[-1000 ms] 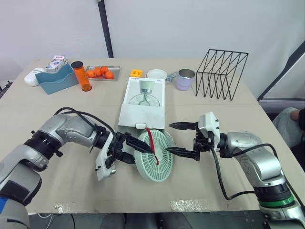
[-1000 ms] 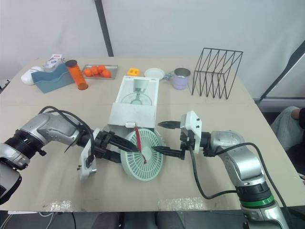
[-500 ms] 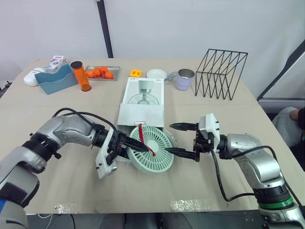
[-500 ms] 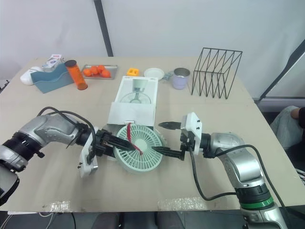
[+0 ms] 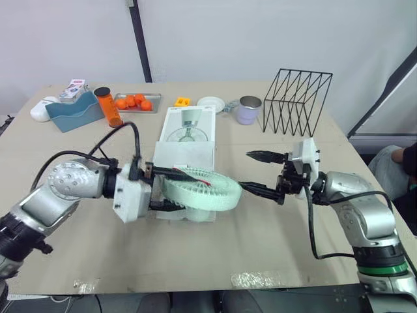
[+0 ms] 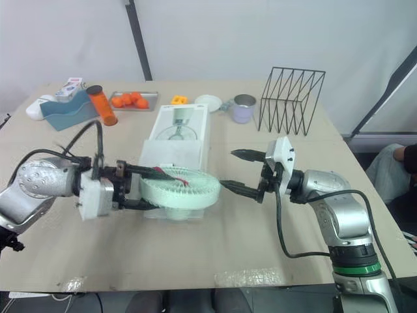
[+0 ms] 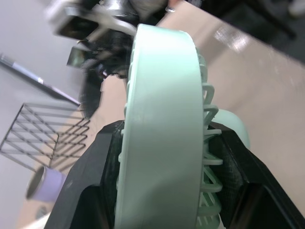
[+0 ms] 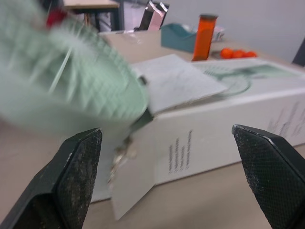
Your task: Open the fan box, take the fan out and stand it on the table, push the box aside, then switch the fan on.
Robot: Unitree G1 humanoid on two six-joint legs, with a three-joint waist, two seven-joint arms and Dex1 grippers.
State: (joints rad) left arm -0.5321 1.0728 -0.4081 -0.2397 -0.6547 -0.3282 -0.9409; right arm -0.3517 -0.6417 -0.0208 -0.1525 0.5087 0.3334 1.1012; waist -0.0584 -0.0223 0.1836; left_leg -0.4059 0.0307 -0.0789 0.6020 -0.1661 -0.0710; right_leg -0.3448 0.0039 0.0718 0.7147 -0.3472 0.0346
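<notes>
My left gripper [image 5: 171, 189] is shut on the mint green fan [image 5: 199, 190], which it holds flat and off the table at the near end of the white fan box [image 5: 189, 134]. The box lies lengthwise mid-table with its near flap open. In the left wrist view the fan's rim [image 7: 162, 119] sits between my two black fingers [image 7: 90, 181]. A little to the fan's right my right gripper [image 5: 246, 171] stands open, its tips pointing at the fan without touching it. The right wrist view has the blurred fan [image 8: 71, 86] and the box side [image 8: 214, 119].
A black wire rack [image 5: 296, 98] stands at the back right, with a purple mug [image 5: 249, 109] and a white dish [image 5: 210, 102] beside it. Back left are an orange bottle [image 5: 107, 105], a tray of oranges [image 5: 133, 102] and a blue holder [image 5: 71, 107].
My left gripper has lifted the fan from standing on edge and turned it flat, up against the box's near end. My right gripper has drawn back to the right and risen.
</notes>
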